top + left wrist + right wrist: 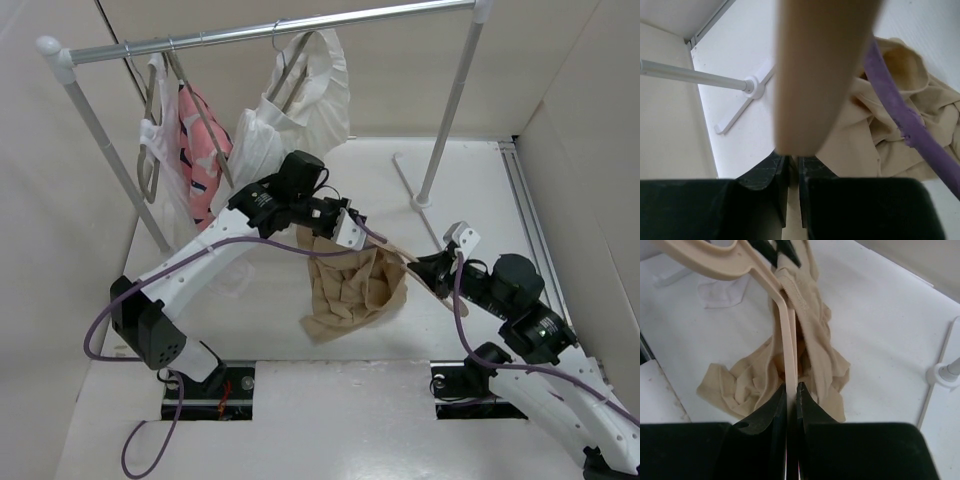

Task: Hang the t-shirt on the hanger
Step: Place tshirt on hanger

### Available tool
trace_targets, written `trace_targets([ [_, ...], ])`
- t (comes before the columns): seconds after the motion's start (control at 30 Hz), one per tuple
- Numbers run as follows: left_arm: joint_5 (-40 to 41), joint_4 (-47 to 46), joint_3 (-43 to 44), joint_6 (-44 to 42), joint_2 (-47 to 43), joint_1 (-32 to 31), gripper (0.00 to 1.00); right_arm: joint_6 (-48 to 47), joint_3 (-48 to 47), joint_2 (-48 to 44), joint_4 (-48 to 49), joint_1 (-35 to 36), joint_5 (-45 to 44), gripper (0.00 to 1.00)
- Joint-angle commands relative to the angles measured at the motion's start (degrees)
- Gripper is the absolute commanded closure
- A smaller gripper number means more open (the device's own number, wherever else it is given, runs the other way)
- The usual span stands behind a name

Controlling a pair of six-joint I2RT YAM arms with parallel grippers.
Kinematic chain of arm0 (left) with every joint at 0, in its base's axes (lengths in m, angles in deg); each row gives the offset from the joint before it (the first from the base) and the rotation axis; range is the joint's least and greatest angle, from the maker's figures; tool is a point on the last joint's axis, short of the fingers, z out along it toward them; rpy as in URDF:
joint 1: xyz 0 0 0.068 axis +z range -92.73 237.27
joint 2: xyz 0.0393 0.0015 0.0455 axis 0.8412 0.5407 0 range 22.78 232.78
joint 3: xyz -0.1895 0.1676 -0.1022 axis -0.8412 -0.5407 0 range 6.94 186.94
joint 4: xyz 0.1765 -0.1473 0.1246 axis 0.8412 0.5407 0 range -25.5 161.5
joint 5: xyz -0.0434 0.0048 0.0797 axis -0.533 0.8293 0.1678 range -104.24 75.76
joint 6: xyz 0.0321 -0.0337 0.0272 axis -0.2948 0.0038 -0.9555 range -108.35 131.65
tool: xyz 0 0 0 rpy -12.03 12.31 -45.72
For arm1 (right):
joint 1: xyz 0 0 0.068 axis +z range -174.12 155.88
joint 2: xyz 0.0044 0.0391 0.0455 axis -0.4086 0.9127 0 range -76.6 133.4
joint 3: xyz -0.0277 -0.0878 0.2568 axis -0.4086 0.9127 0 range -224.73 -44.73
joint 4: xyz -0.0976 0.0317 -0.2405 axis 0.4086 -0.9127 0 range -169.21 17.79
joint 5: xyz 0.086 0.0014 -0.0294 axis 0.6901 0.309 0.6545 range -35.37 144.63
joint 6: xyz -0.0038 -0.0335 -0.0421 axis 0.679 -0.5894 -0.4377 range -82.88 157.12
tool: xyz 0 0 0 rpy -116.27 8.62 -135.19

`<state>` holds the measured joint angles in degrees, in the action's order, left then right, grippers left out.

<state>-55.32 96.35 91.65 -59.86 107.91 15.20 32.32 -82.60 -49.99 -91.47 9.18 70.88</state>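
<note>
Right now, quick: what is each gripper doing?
Left gripper: closed on the t-shirt.
Right gripper: closed on the hanger.

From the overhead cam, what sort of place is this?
Likely a robotics lab test cell, not a home: a white tabletop boxed in by beige panels, a metal clothes rail with hung garments, and a left arm and a right arm bolted at the near edge.
</note>
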Motion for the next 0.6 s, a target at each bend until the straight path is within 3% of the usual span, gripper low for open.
trace_targets([
  [0.0, -2.34, 2.51, 1.07, -1.2, 0.22, -0.91, 1.0, 0.93, -5.37, -1.21, 9.95, -0.16, 0.62, 1.0],
  [0.27, -3.48, 1.28, -2.52, 0.04, -0.92, 0.23, 1.0, 0.4, -5.38, -1.74, 9.95, -0.16, -0.52, 1.0],
  [0.37, -4.1, -2.31, -4.8, 2.33, -0.92, 0.23, 0.51, -0.12, -5.98, -1.22, 9.95, -0.16, 0.09, 1.0],
  [0.4, -4.1, -4.59, -5.42, 2.86, -0.92, 0.23, 0.41, -0.12, -5.99, -1.21, 9.95, -0.16, 0.1, 1.0],
  [0.5, -5.59, -5.93, -6.57, 2.86, -0.23, 0.23, 0.39, -0.12, -6.52, -0.68, 9.95, -0.16, 0.71, 1.0],
  [0.53, -6.11, -5.93, -6.57, 2.86, 0.91, 0.75, 0.43, -0.12, -6.52, -0.68, 9.95, -0.16, 0.71, 1.0],
  [0.57, -6.12, -5.93, -6.57, 2.25, 1.53, 0.76, 0.53, -0.12, -7.04, -0.68, 9.34, -0.16, 0.71, 1.0],
])
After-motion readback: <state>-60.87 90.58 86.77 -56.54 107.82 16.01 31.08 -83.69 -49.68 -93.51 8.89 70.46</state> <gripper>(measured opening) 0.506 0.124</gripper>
